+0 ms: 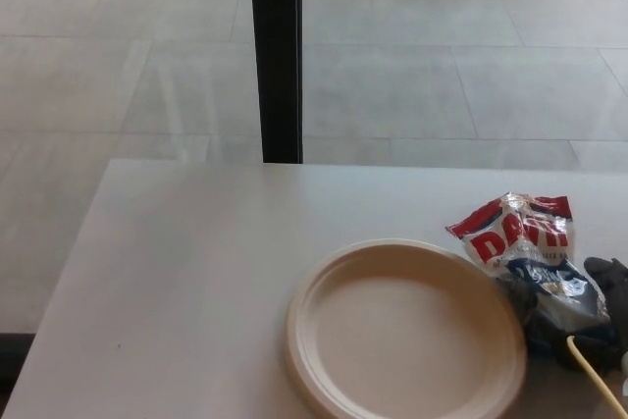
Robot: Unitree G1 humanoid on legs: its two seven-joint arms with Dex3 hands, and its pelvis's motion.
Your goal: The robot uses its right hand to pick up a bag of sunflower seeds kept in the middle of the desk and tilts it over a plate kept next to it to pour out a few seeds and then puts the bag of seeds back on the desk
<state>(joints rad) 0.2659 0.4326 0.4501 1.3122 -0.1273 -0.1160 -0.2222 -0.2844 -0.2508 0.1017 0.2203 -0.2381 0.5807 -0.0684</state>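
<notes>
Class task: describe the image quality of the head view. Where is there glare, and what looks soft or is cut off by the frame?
Head view: soft, even daylight; pale reflections streak the floor beyond the desk; the shiny seed bag catches glints and its lettering is slightly blurred; the plate is cropped by the bottom edge; the right hand is dark, indistinct and cut off at the right edge.

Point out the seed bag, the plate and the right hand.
seed bag [515, 235], head view, on its red printed top.
plate [402, 336], head view, on its bare centre.
right hand [606, 287], head view, on the black fingers at the bag.
</notes>
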